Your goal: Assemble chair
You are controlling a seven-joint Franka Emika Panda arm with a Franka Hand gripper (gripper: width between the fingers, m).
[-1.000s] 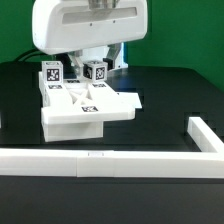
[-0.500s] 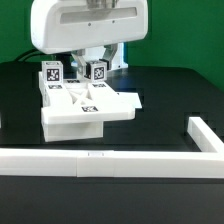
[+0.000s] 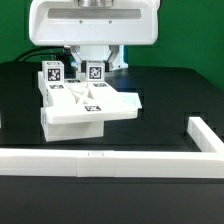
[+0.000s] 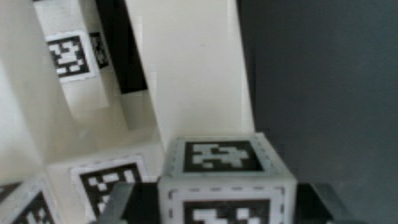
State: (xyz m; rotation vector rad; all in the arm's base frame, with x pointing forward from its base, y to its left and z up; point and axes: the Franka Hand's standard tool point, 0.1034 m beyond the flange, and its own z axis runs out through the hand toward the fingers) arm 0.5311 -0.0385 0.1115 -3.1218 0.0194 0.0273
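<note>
The partly joined chair (image 3: 85,110) is a matte white slab with blocky parts, left of centre on the black table. A tagged post (image 3: 50,72) stands at its far left corner. A second tagged block, a chair leg (image 3: 95,71), stands upright at the back of the slab. My gripper (image 3: 95,66) comes down from above with a finger on each side of this leg. In the wrist view the leg (image 4: 222,170) fills the space between my dark fingers (image 4: 135,200), and my gripper (image 4: 222,205) looks shut on it. Low white chair parts (image 4: 187,70) lie in front of the leg in the exterior view.
A long low white border rail (image 3: 100,160) runs along the front of the table and turns back at the exterior view's right (image 3: 205,135). A green backdrop and cables lie behind the arm.
The robot hand has turned above the leg, and looks wider in the exterior view. The leg has turned with the hand, and the chair has shifted slightly.
</note>
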